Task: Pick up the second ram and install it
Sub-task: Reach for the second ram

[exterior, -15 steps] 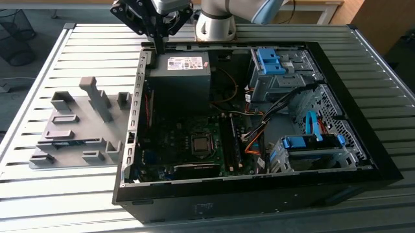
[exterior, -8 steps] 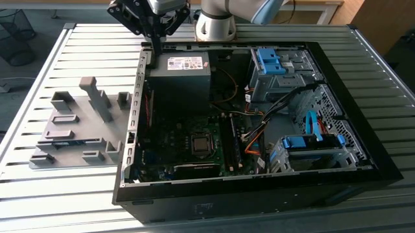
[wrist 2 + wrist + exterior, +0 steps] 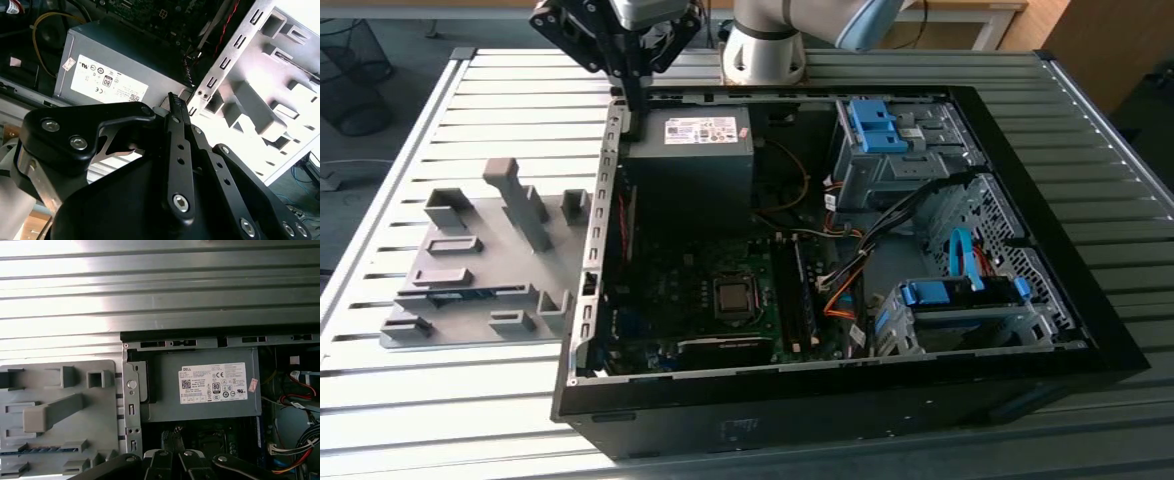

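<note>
Exterior view, left to right. A slatted metal table (image 3: 480, 400) carries all the parts.

At the left of the frame lies a grey fixture plate (image 3: 454, 330) with moulded blocks, the tallest an upright block (image 3: 520, 205). The second ram (image 3: 460, 293) lies flat in a long slot of this plate, in its lower half, and shows as a thin dark strip. In the first wrist view the same strip (image 3: 35, 450) sits in its slot beside the case's perforated side rail.

At the upper left-centre of the exterior view the gripper (image 3: 628, 108) hangs pointing down. Its tips are just beside the far left corner of the open computer case (image 3: 854, 420), next to the power supply (image 3: 687, 160). It is well apart from the second ram. The jaws stand together, and nothing is seen between them. In the second wrist view the gripper (image 3: 173, 99) ends in one ribbed point in front of the power supply (image 3: 115, 60). In the first wrist view the labelled power supply (image 3: 200, 390) fills the case corner.

Centre: the motherboard (image 3: 680, 290) with the square CPU socket (image 3: 735, 296), and just to its right the long memory slots (image 3: 794, 290). Top centre: the arm's base (image 3: 767, 50).

Right: two drive cages with blue fittings, one far (image 3: 874, 125) and one near (image 3: 947, 295), with loose cables between them.
</note>
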